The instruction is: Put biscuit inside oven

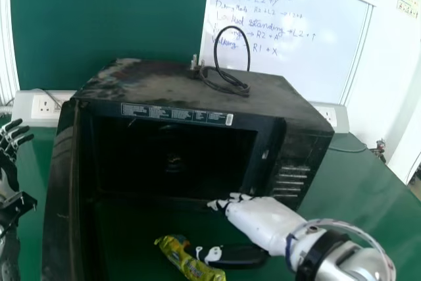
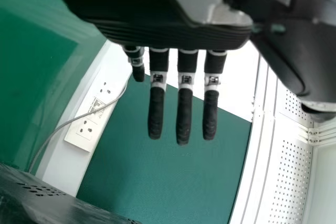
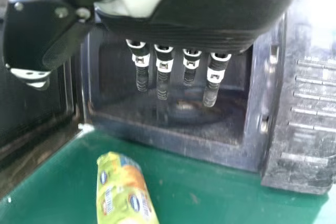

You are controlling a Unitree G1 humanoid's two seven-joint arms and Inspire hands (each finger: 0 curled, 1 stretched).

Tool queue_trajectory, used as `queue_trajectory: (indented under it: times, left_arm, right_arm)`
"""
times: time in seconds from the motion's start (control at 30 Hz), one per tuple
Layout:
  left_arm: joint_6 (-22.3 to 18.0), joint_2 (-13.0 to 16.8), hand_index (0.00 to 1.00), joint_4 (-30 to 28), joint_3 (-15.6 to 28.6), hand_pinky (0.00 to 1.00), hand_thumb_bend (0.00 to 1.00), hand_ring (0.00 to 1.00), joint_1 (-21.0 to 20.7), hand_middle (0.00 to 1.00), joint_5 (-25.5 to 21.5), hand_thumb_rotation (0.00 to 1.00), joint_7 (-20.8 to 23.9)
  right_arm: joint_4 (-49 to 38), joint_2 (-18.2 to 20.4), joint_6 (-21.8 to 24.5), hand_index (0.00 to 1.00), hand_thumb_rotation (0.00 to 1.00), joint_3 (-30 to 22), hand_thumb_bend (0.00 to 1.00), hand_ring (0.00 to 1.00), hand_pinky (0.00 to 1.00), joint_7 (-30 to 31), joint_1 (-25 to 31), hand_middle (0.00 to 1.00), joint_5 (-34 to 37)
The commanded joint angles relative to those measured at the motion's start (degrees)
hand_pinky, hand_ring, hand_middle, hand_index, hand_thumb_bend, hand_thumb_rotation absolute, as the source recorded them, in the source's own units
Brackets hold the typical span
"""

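The biscuit (image 1: 191, 264) lies on the bench (image 1: 355, 205) in front of the oven (image 1: 158, 82), whose door (image 1: 58, 195) stands open. Near the biscuit, the right robot hand (image 1: 258, 218) is released, its fingers extended towards the oven's opening. The left robot hand (image 1: 8, 179), left of the door, is also released, fingers straight. A looped cable (image 1: 248, 51) rests on the oven.
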Motion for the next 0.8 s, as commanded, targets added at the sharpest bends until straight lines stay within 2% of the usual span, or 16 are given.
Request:
queue_trajectory:
  times: [0.0,0.13,0.33,0.57,0.77]
  left_arm:
    - [-0.03,-0.41,0.53,-0.58,-0.53,0.46,0.87,0.50,-0.14,0.52,0.34,0.89,-0.11]
    - [-0.23,-0.53,0.53,-0.75,-0.47,0.47,0.88,0.50,-0.11,0.52,0.13,0.89,-0.33]
    - [-0.42,-0.47,0.53,-0.74,-0.52,0.47,0.88,0.50,-0.09,0.52,0.21,0.89,-0.64]
    - [-0.03,-0.64,0.54,-1.19,-0.65,0.47,0.88,0.50,-0.13,0.52,0.41,0.90,-0.15]
    - [0.25,-0.70,0.54,-1.61,-0.63,0.47,0.88,0.50,-0.03,0.52,0.32,0.90,-0.01]
  right_arm:
    - [-0.10,1.71,-0.12,0.94,0.49,2.00,0.87,0.90,0.84,3.47,-1.45,0.91,-5.09]
    - [1.06,5.63,-2.39,0.94,0.49,5.10,0.87,0.90,0.85,10.92,-3.45,0.92,-13.99]
    - [3.01,14.96,-9.07,0.92,0.45,6.43,0.91,0.89,0.83,19.08,-3.74,0.90,-26.42]
    - [4.22,24.50,-18.42,0.90,0.40,4.91,0.92,0.88,0.80,23.57,-1.85,0.89,-34.82]
    - [5.05,30.42,-24.92,0.88,0.37,2.90,0.96,0.86,0.78,23.50,0.55,0.87,-38.73]
